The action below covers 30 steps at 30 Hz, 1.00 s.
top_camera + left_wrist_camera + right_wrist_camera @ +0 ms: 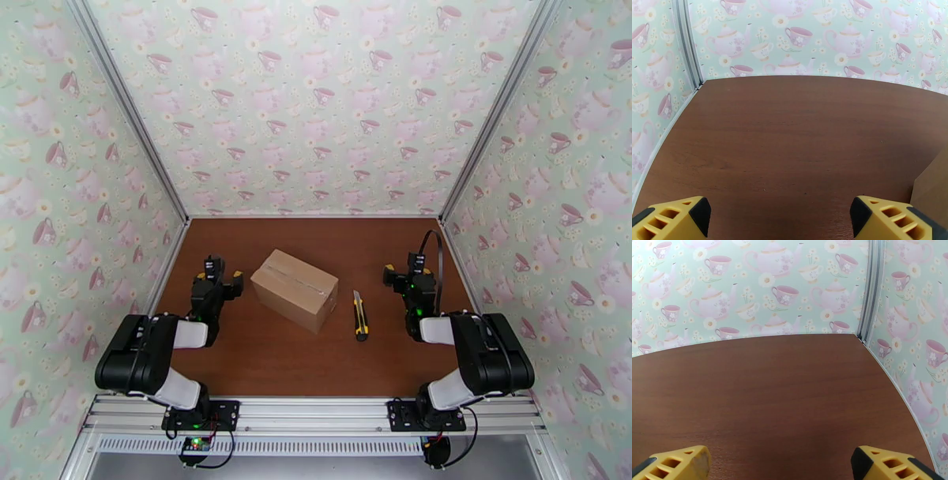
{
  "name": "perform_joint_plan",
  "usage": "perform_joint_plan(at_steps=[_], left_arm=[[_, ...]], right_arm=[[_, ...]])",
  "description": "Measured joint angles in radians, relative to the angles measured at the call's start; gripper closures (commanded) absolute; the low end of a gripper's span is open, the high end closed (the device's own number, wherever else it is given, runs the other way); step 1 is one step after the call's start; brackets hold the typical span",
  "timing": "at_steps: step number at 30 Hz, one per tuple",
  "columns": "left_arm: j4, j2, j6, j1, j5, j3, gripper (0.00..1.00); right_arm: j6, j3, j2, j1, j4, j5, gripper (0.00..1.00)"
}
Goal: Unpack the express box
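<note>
The express box (295, 289), a plain brown carton with its flaps closed and a clear tape seam along the top, lies at an angle in the middle of the brown table (261, 363). Its corner shows at the right edge of the left wrist view as the box (933, 188). My left gripper (220, 273) is open just left of the box, not touching it; its yellow fingertips (679, 219) stand wide apart over bare table. My right gripper (403, 272) is open at the right side, with yellow fingertips (884, 465) spread and nothing between them.
A yellow-and-black utility knife (360, 315) lies on the table between the box and the right arm. Teapot-patterned walls (316, 110) close the table on the left, back and right. An aluminium rail (316, 410) runs along the near edge.
</note>
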<state>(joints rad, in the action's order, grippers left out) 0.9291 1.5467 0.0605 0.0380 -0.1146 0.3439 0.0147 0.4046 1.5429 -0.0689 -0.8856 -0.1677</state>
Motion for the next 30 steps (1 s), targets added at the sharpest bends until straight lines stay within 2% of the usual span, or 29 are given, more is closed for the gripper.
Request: perform_joint_plan(at_steps=[25, 26, 28, 30], left_arm=[[-0.012, 0.000, 0.000, 0.000, 0.000, 0.013, 0.00], [-0.012, 0.000, 0.000, 0.000, 0.000, 0.013, 0.05], [-0.014, -0.002, -0.007, 0.000, -0.011, 0.013, 0.07], [-0.052, -0.030, -0.016, 0.000, -0.045, 0.013, 0.10]], right_arm=[[0.000, 0.000, 0.000, 0.000, 0.000, 0.000, 0.00], [0.000, 0.000, 0.000, 0.000, 0.000, 0.000, 0.02], [-0.003, 0.000, 0.000, 0.000, 0.000, 0.002, 0.12], [-0.002, 0.003, -0.009, -0.001, 0.027, 0.016, 0.13]])
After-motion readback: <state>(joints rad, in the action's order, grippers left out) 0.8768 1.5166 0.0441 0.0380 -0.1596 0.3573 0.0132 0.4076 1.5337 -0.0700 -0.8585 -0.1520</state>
